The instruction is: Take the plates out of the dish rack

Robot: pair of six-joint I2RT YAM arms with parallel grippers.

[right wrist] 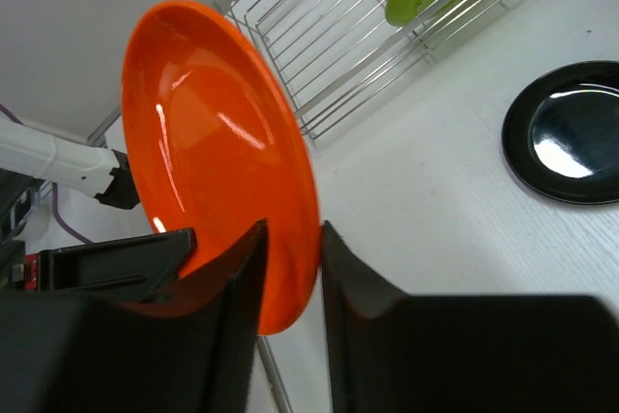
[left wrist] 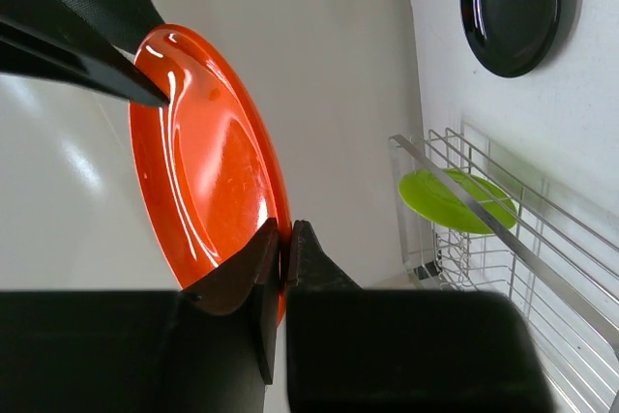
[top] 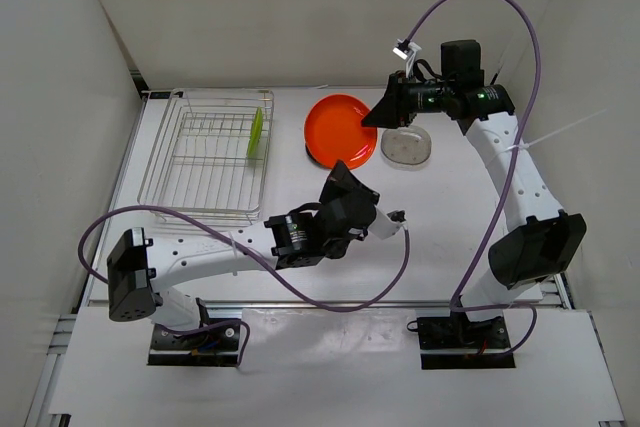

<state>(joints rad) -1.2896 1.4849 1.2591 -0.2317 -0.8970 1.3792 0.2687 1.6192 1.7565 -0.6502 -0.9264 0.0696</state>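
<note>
The orange-red plate is held up roughly flat between both grippers. My left gripper is shut on its rim, at the plate's near edge in the top view. My right gripper stands open with one finger on each side of the right rim. The lime green plate stands on edge in the silver wire dish rack. The clear plate lies flat on the table right of the orange one. The black plate lies flat on the table and is hidden in the top view.
The rack fills the back left of the white table, close to the left wall. Purple cables loop from both arms. The right arm's elbow sits at the near right.
</note>
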